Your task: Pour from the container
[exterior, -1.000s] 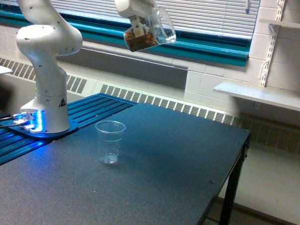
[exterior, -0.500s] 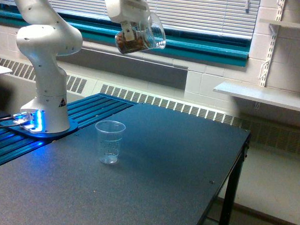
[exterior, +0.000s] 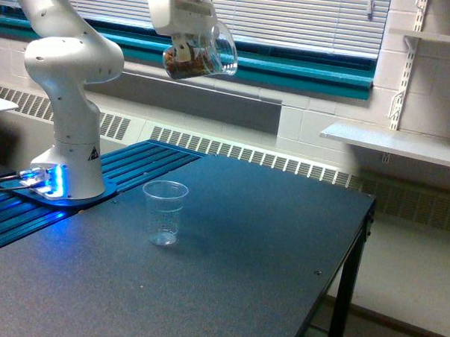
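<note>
One tapered cup [exterior: 165, 211] stands alone near the table's [exterior: 266, 245] left edge, the gripper [exterior: 189, 41] grasping the container [exterior: 204, 56] high above, unobstructed

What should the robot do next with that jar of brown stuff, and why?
Probably lower the jar toward the cup. The gripper holds it high up, roughly over the cup, which looks empty. Pouring from that height might scatter the brown bits across the table.
</note>
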Motion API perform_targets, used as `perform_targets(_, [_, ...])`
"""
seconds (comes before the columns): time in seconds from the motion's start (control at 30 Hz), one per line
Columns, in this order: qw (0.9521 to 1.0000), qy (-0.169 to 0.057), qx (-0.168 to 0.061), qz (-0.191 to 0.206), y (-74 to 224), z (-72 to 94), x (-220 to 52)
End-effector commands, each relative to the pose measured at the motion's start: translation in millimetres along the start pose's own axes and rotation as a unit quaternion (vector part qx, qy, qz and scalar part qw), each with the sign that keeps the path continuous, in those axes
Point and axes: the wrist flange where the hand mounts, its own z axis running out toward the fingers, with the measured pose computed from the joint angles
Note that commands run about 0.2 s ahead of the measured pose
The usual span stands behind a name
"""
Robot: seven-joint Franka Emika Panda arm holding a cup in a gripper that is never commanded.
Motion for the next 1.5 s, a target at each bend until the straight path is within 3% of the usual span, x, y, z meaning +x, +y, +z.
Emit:
perform_targets(0.03, [0.9999, -0.009, -0.003, 0.010, 3.4, -7.3, -5.5])
perform_targets(0.6, [0.9982, -0.046, -0.016, 0.034, 10.2, -8.7, -8.1])
perform_targets(1.5, [0.9953, -0.062, -0.028, 0.069, 2.5, -1.7, -28.2])
